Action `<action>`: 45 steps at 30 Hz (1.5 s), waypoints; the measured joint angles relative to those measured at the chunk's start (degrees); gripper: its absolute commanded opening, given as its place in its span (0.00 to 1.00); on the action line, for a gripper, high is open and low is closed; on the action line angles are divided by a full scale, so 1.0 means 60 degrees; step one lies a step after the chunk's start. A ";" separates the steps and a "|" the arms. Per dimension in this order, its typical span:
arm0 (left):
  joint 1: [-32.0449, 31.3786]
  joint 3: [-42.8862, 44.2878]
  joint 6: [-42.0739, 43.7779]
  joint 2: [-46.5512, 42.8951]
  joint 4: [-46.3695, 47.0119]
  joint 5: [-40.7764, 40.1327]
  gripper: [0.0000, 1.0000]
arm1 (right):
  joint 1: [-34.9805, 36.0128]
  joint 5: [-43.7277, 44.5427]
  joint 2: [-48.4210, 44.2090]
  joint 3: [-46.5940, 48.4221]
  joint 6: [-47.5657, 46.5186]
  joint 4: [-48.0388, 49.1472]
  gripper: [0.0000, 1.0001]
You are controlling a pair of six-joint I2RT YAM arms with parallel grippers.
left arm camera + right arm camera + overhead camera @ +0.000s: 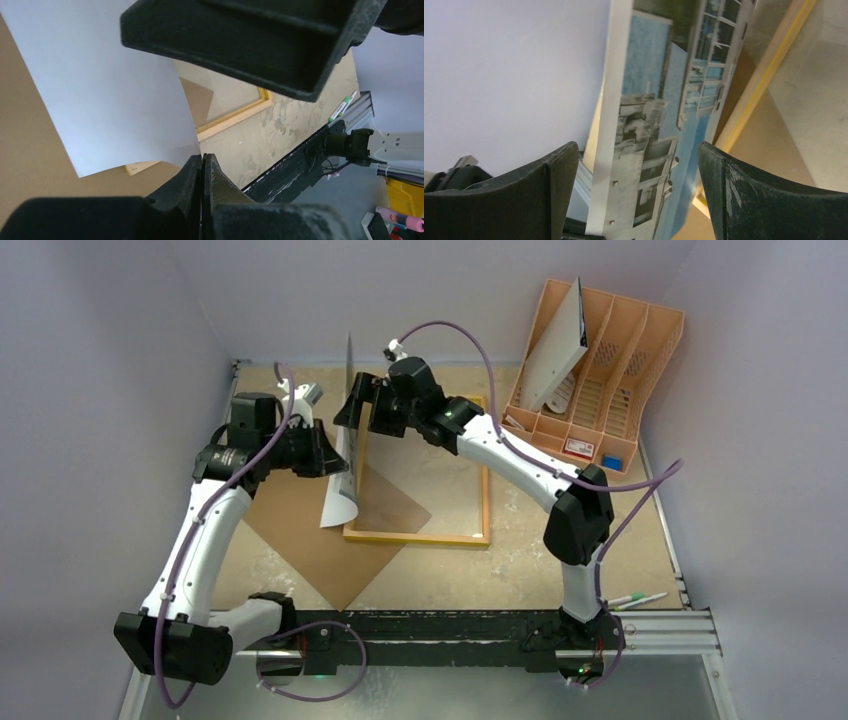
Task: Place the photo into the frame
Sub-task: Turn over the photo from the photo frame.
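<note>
photo [343, 480]: is standing almost on edge above the frame's left rail, with its long axis running away from the arm bases. the white back is facing the left arm and the printed face is facing the right arm. its near lower corner is curling.
left gripper [202, 165]: is pinching the photo's edge, jaws closed on the paper.
right gripper [636, 165]: is hovering spread wide with the sheet's edge between its fingers. i cannot tell whether it is touching.
frame [418, 537]: is lying flat on the bench [530, 560], just right of the sheet and partly over the brown backing board [300, 550].
coming move: is likely calling for tipping the sheet rightward into the opening.
room: the bench beyond the frame's near and right rails is lying open. the orange organiser [620, 350] is sitting well apart.
</note>
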 measured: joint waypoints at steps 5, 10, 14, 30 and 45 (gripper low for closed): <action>-0.0415 -0.0237 0.0033 0.0178 0.0076 -0.0055 0.00 | 0.0087 0.0444 0.0229 0.0124 -0.0477 -0.0419 0.85; -0.0725 -0.0401 0.0033 0.0397 0.0146 -0.0233 0.00 | 0.0084 0.1071 0.0229 0.0178 -0.0659 -0.0772 0.71; -0.0882 -0.0404 0.0040 0.0576 0.0189 -0.0364 0.00 | 0.0076 0.1461 0.0229 0.0226 -0.0685 -0.1126 0.66; -0.1195 -0.1078 0.0452 0.0627 0.0539 -0.0291 0.11 | -0.0044 0.1501 0.0790 0.0328 -0.0637 -0.1843 0.64; -0.1202 -0.1501 0.0488 0.0630 0.1064 -0.0007 0.23 | -0.0707 0.0645 0.0812 -0.1053 -0.0401 -0.1494 0.00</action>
